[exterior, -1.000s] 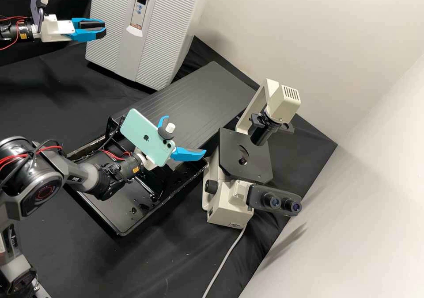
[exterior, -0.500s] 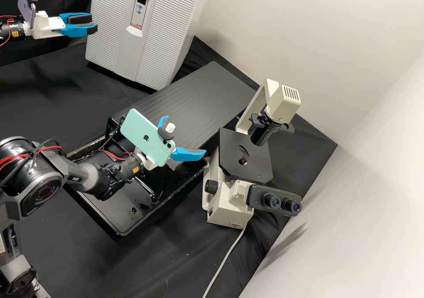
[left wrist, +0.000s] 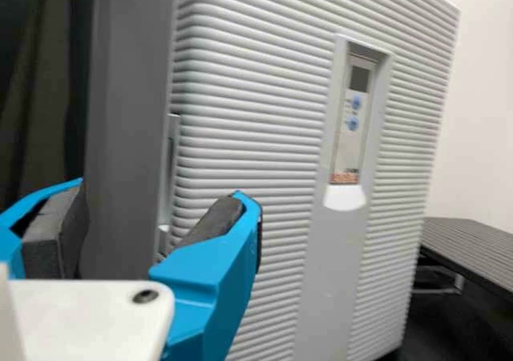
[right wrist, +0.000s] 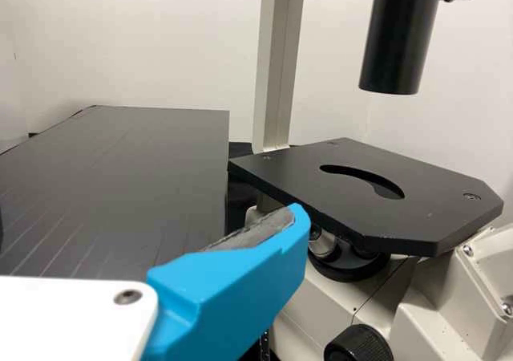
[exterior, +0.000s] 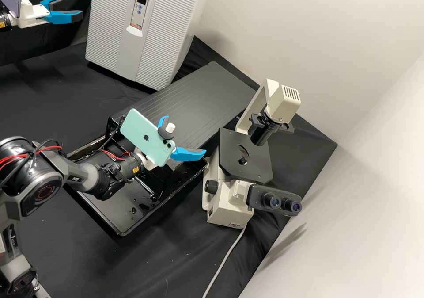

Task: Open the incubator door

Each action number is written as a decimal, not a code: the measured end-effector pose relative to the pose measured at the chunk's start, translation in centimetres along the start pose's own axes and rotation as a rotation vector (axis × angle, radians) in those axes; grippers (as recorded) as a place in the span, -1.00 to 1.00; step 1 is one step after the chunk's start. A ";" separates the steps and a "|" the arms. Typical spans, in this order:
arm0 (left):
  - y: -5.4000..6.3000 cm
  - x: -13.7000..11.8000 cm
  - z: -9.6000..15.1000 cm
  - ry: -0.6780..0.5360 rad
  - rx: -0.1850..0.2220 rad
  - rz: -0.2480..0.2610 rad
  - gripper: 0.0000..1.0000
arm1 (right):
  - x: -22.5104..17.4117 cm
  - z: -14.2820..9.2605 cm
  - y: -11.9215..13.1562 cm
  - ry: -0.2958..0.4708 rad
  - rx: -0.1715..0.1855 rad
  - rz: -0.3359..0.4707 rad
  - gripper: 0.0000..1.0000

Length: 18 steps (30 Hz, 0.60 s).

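The light grey incubator (exterior: pixel 141 32), with its ribbed front door closed, stands at the back in the high view. My left gripper (exterior: pixel 76 5) is off its left side, fingers open and apart from it. In the left wrist view the ribbed door (left wrist: pixel 256 128) has a narrow grip (left wrist: pixel 170 168) along its side edge; my left gripper (left wrist: pixel 160 191) is open in front of that edge, with nothing between its fingers. Over the black tray, my right gripper (exterior: pixel 185 134) is open and empty in the high view. One blue finger (right wrist: pixel 232 289) shows large in the right wrist view.
A microscope (exterior: pixel 229 200) stands to the right of the right gripper, its black stage (right wrist: pixel 377 192) close by. A ribbed black board (exterior: pixel 194 99) lies between incubator and microscope, beside the wet black tray (exterior: pixel 119 234). A pale cable (exterior: pixel 225 258) runs from the microscope.
In the high view my left gripper has drawn back leftward and slightly up, away from the incubator's front, and its fingers have spread from close together to open. The right arm has kept still.
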<state>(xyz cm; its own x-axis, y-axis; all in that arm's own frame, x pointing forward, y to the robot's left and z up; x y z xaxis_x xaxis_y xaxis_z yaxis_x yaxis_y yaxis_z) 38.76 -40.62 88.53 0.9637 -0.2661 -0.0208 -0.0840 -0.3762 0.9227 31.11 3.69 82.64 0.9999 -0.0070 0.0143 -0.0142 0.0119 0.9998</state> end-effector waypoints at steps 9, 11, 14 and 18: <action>-0.3 2.6 0.2 -0.020 0.020 -0.015 1.00 | 0.0 0.0 0.0 0.000 0.000 0.000 1.00; -0.4 3.2 0.5 -0.037 0.029 -0.020 1.00 | 0.0 0.0 0.0 0.000 0.000 0.000 1.00; -0.4 4.2 0.8 -0.045 0.038 -0.025 1.00 | 0.0 0.0 0.0 0.000 0.000 0.000 1.00; -0.5 5.2 1.0 -0.050 0.039 -0.028 1.00 | 0.0 0.0 0.0 0.000 0.000 0.000 1.00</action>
<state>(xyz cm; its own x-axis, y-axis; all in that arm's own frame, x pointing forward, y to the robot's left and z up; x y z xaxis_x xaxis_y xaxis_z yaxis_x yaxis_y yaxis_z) 43.58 -42.69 87.60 0.9521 -0.2983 -0.0667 -0.0677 -0.4186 0.9057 31.11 3.69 82.64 0.9999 -0.0070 0.0143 -0.0142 0.0119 0.9998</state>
